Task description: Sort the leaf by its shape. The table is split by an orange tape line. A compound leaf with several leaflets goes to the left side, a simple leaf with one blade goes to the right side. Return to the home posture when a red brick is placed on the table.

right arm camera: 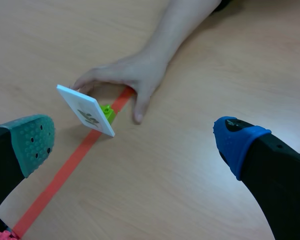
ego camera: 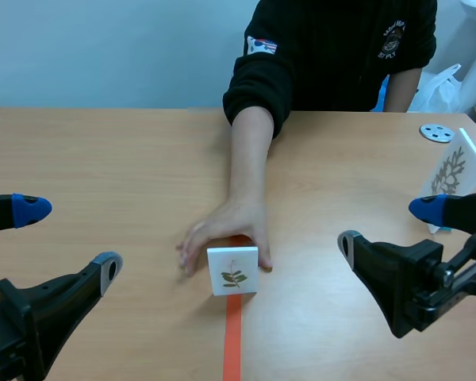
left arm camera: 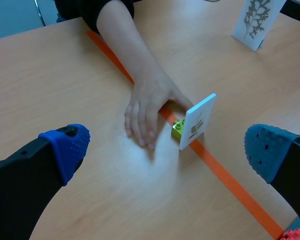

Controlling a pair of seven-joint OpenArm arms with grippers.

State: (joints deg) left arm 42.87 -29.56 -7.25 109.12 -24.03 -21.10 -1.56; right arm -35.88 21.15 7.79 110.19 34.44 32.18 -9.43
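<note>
Leaf card [ego camera: 232,270]: one white square card is stood upright on the orange tape line [ego camera: 232,341], midway between the table's left and right edges and nearer its near edge.
Leaf print: a single green sprig is shown on the card, with several small leaflets set along one stem.
Cards counted: two; the second card [ego camera: 452,173], printed with a grey branching leaf, is stood at the table's right edge.
Other counts: one person's hand [ego camera: 226,236], one grey disc [ego camera: 436,132] near the far right corner, one tape line and two grippers are seen.
Hand: it is laid on the table [ego camera: 103,159] just behind the leaf card, with fingers spread to either side of it. Whether the card is touched cannot be told.
Left gripper [ego camera: 70,240]: it is held low toward the near left corner, its fingers set wide apart with nothing between them.
Right gripper [ego camera: 388,227]: it is held low toward the right edge, its fingers likewise spread wide with nothing gripped, well apart from the leaf card.
Wrist views only: a lime-green brick [left arm camera: 178,128] is shown at the foot of the leaf card on its back side. In the scene view it is hidden by the card.
Scene view only: the grey disc and the person's black sleeve [ego camera: 301,55] are shown.
Left wrist view: the second card is also caught, far ahead of the gripper.
</note>
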